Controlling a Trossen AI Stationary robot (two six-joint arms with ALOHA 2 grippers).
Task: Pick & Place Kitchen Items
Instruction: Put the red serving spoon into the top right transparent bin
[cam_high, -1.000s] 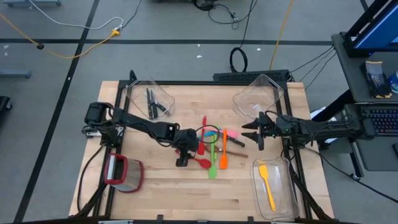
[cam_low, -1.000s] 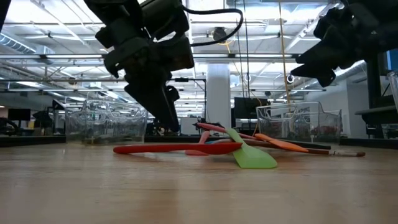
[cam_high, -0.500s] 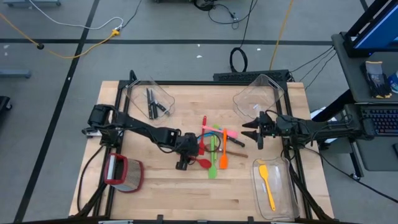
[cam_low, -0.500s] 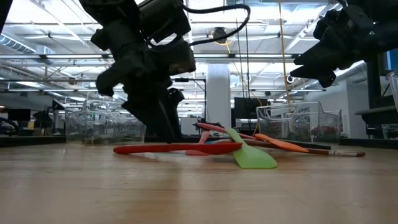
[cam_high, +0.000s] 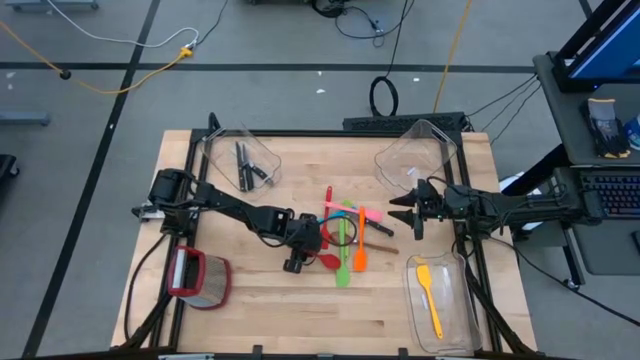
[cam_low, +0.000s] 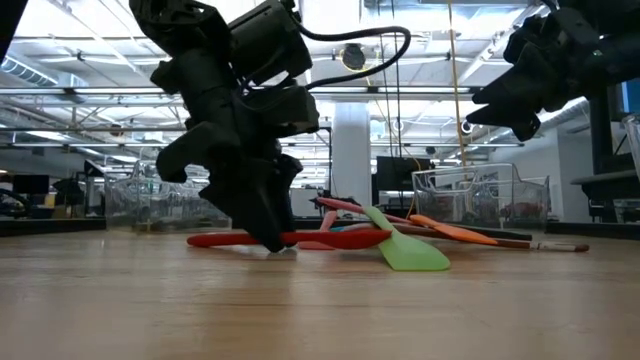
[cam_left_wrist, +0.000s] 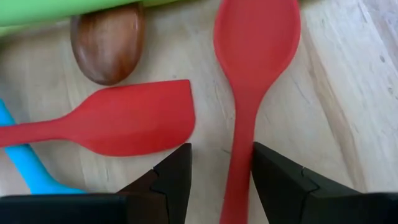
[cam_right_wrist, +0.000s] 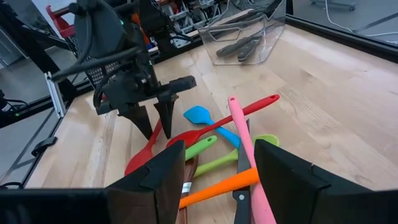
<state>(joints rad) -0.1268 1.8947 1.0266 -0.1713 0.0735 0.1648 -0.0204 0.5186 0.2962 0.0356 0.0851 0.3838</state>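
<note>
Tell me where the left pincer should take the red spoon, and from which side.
Grip the red spoon on its slim handle just behind the bowl, coming straight down from above. It lies flat on the table, and the left pincer already straddles that handle, open. The red spatula lies close beside it, so probably keep the closing narrow.

Bench: pale wood planks, visible grain, smooth satin finish. Red spoon and red spatula: matt, rubbery-looking silicone or plastic, smooth. Brown spoon bowl: polished dark wood, slight sheen. Left tool fingers: matt black plastic, faceted edges. Bins: clear glossy plastic. Green spatula: smooth, faint shine.
</note>
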